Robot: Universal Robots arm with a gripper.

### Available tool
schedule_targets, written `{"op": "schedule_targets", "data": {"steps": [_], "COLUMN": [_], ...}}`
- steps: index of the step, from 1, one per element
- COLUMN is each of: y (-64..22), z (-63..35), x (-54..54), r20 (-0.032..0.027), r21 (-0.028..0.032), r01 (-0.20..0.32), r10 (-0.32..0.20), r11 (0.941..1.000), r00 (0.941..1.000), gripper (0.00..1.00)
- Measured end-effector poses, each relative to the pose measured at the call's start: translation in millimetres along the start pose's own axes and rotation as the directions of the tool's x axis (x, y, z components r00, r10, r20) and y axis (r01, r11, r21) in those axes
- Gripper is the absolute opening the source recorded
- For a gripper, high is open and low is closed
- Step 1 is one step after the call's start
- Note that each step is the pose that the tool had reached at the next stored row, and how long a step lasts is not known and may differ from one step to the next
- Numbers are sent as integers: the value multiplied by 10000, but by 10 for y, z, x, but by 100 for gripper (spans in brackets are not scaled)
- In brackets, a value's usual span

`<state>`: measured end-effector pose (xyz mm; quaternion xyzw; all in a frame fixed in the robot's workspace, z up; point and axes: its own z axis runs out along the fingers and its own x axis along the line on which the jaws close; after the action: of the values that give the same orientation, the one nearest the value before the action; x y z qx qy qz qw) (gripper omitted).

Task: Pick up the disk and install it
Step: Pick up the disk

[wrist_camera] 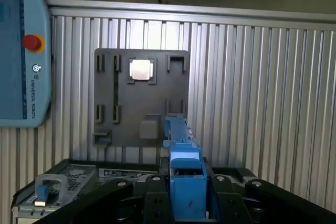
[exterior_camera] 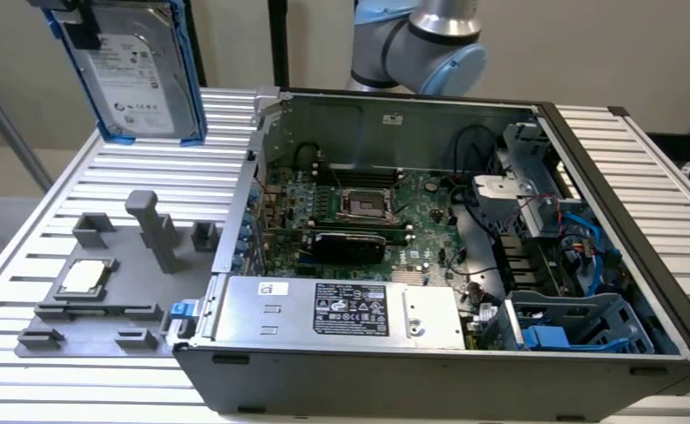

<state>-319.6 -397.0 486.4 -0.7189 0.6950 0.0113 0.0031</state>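
While the claw pinches the disk aloft, the open case holds its motherboard.

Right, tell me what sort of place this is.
Probably a robotics lab bench for PC assembly: an open computer case on a slatted aluminium table, a teach pendant, and the gripper holding the disk.

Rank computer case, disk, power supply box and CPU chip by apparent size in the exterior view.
computer case
disk and power supply box: alike; the raised disk may sit nearer the camera
CPU chip
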Motion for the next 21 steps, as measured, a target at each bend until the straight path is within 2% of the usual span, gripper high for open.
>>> {"op": "schedule_targets", "data": {"steps": [7,21], "y": [-246,-766], "z": [-77,-109], "x": [118,375], "r20": [26,35], "r21": [-18,-78], "r01": [-1,-1], "r10": [1,1], "r11": [10000,10000], "r00": [10000,10000], "gripper": [33,33]}}
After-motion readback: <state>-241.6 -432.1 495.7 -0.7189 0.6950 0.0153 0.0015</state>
